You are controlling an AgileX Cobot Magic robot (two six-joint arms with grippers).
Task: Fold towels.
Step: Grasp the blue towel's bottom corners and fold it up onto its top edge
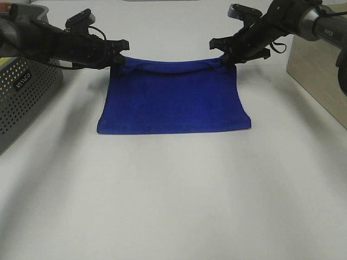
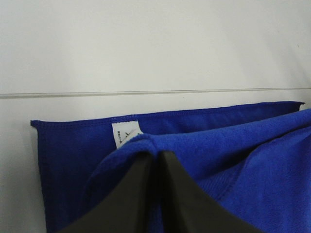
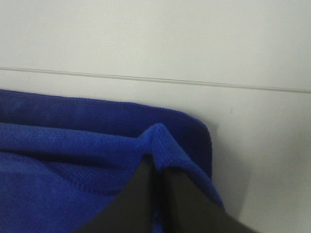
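The royal-blue towel [image 1: 174, 103] lies folded in half on the white table, its fold toward the front. My left gripper [image 1: 120, 59] is shut on the upper layer's far left corner. My right gripper [image 1: 223, 60] is shut on the far right corner. Both hold the top edge just above the lower layer. In the left wrist view the fingers [image 2: 138, 187] pinch blue cloth [image 2: 204, 155] beside the small white tag [image 2: 125, 134]. In the right wrist view the fingers [image 3: 177, 194] pinch a raised fold of the towel [image 3: 73, 145].
A grey perforated basket [image 1: 24, 95] with a yellow-green cloth [image 1: 5, 60] stands at the left edge. A pale wooden box [image 1: 320, 70] stands at the right. A seam in the table top runs just behind the towel.
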